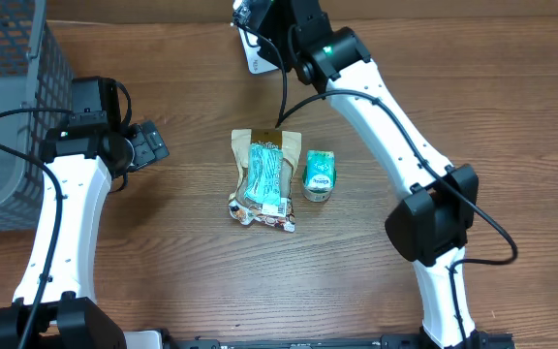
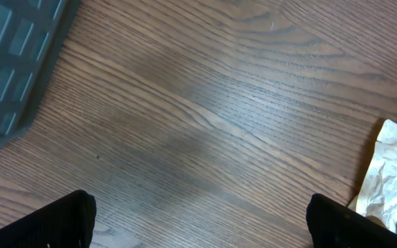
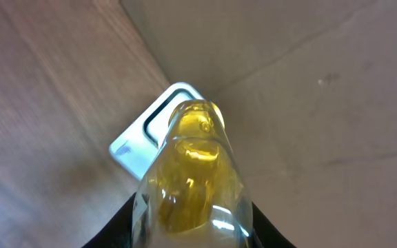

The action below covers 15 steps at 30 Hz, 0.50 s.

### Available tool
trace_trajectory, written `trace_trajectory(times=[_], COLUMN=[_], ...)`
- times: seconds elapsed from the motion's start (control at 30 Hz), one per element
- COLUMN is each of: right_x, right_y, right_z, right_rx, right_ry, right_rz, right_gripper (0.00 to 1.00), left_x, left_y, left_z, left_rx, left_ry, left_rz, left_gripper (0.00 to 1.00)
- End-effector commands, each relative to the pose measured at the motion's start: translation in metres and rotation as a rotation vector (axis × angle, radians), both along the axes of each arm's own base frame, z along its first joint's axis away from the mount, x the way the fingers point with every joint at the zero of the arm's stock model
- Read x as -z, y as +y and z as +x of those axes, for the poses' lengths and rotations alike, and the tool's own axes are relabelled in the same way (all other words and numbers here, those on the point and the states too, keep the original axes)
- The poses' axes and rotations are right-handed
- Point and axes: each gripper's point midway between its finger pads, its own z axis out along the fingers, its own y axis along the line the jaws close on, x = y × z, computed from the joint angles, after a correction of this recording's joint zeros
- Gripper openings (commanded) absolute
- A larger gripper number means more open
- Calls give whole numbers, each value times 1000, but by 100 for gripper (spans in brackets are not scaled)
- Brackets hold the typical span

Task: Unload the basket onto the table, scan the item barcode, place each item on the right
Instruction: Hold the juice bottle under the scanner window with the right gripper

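Clamping the yellow bottle (image 3: 191, 172) between them, the right fingers (image 3: 121, 231) aim its tip at the white scanner (image 3: 143, 134) by the twelve o'clock edge of the table (image 1: 192, 97), arm outstretched; left fingers (image 2: 60, 224) spread wide.

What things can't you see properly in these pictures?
- Bottle: no barcode shows in the right wrist view; overhead, the right arm covers it.
- White scanner: partly hidden by that arm overhead, and by the bottle in the right wrist view.
- Snack bag: print too small overhead; cut by the frame edge in the left wrist view.
- Basket: cut off at the left edge overhead.
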Motion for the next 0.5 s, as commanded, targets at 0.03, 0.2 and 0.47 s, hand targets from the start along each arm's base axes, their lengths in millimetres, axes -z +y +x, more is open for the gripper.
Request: trace_trajectory(times=[0.03,0.2,0.47], right_x=[-11,-15,-29], right_y=[5,11,15], right_z=[13,29,36], right_rx=[1,5,7], right_ry=[-86,-155,-210], right_rz=[1,40,72], right_gripper=[4,4,5], left_x=[-7,-7,-7], left_y=[1,1,1], left_z=[2,2,2], left_rx=[11,11,10], left_ry=[-19,-19,-19], left_rz=[15,15,15], left_gripper=[100,99,100])
